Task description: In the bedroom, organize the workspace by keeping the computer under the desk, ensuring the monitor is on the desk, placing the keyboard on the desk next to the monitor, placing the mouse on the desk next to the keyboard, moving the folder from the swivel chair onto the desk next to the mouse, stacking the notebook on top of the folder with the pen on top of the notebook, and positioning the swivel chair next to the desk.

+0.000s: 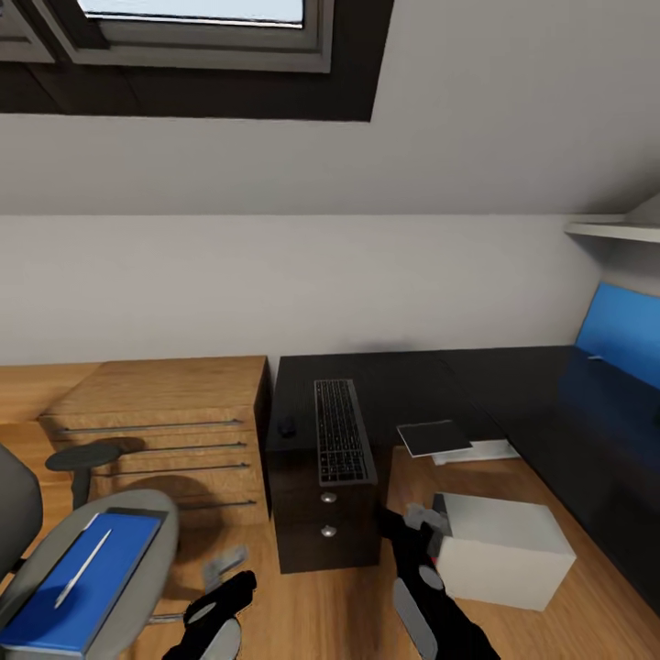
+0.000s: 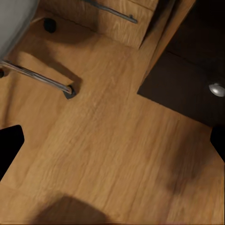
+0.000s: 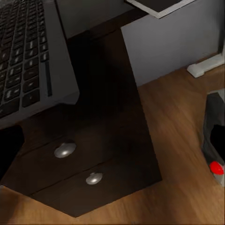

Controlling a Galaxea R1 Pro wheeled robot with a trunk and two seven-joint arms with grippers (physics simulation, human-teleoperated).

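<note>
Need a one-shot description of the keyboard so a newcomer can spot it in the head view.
Find the black drawer cabinet standing between the light-wood drawer unit and the black desk. The keyboard lies lengthwise on its top, one end overhanging the front above the two round knobs. It is the long slab of dark keys in a grey frame, far bigger than the small black object beside it.

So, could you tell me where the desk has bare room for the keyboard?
The desk top is bare from the notebook back to the blue panel. The black cabinet is crowded by the keyboard.
</note>
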